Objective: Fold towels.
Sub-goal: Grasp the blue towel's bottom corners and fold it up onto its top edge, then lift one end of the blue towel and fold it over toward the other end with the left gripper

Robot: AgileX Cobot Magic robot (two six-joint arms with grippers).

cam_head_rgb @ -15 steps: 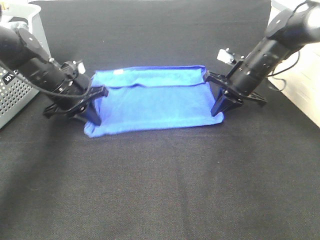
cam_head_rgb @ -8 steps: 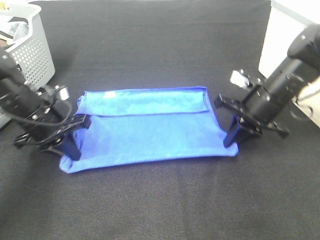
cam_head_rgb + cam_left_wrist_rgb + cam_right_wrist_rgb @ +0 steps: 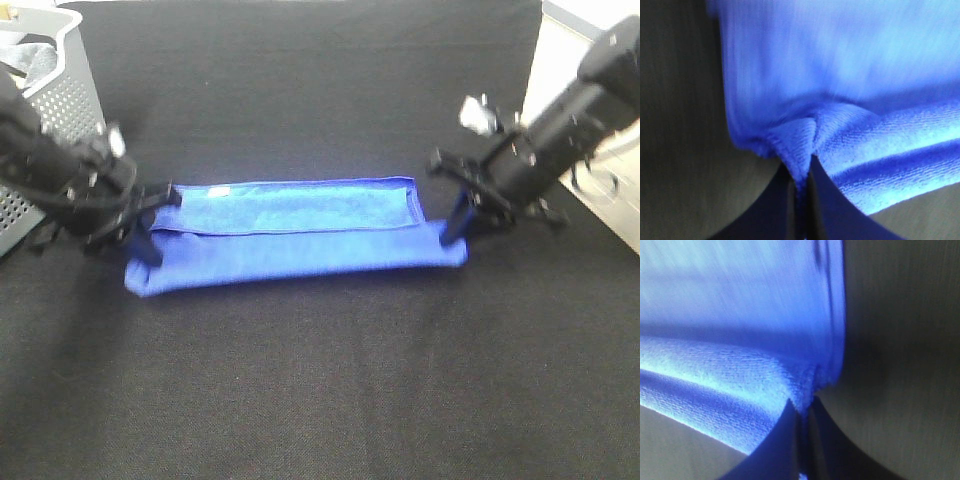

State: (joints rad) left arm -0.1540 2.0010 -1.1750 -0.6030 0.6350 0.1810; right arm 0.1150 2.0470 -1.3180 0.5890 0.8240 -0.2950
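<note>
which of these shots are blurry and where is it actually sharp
Exterior high: the towel is fairly sharp, the left arm smeared, the white surface at the right edge blown out. Left wrist: weave crisp near the left end effector, streaky farther off. Right wrist: the same around the right end effector.

The left arm (image 3: pixel 60 170) reached in low from its side, wrist tipped down, and the left gripper (image 3: pixel 150 248) had its fingers (image 3: pixel 780 205) pinched tight on a fold of the towel (image 3: pixel 300 250). Across from it the right arm (image 3: pixel 560 130) sloped down likewise, the right gripper (image 3: pixel 452 228) nipped closed on the opposite end.
</note>
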